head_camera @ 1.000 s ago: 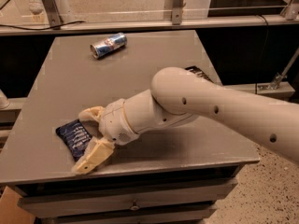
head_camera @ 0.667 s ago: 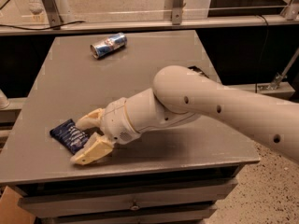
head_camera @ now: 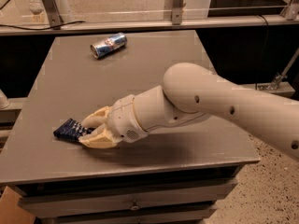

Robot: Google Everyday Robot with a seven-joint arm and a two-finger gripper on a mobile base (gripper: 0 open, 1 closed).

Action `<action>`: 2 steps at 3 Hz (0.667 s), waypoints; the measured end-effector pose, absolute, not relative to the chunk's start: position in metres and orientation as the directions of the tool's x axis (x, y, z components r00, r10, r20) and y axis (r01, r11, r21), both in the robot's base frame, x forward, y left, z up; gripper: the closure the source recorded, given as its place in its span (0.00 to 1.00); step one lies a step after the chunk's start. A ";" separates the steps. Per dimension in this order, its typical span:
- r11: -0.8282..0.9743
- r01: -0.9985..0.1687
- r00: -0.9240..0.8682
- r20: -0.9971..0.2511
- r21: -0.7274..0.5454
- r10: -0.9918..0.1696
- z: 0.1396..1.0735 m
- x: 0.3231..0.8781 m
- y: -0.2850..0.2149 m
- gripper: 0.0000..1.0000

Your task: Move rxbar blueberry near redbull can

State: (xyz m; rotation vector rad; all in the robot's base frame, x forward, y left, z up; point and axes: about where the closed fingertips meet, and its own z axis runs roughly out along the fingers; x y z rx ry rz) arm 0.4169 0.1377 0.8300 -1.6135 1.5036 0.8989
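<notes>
The rxbar blueberry (head_camera: 69,129), a dark blue crinkly wrapper, lies at the front left of the grey table (head_camera: 154,55). My gripper (head_camera: 91,130) reaches in from the right, low over the table. Its two cream fingers (head_camera: 95,119) are closed around the bar's right end, which they hide. The redbull can (head_camera: 108,45), blue and silver, lies on its side at the far left of the table, well apart from the bar and the gripper.
My thick white arm (head_camera: 210,101) crosses the right half of the table. A metal rail (head_camera: 140,24) runs behind the far edge. Drawers (head_camera: 135,204) sit under the front edge. A cardboard box corner (head_camera: 7,209) shows at the bottom left.
The fingers have drawn together onto the bar's right end. The bar has shifted a little and now lies flatter, pointing left. The can has not moved.
</notes>
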 end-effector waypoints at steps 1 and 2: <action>-0.013 -0.998 0.061 -0.877 -0.063 -0.477 0.835 0.420 0.132 1.00; 0.019 -0.997 0.062 -0.874 -0.081 -0.481 0.845 0.427 0.121 1.00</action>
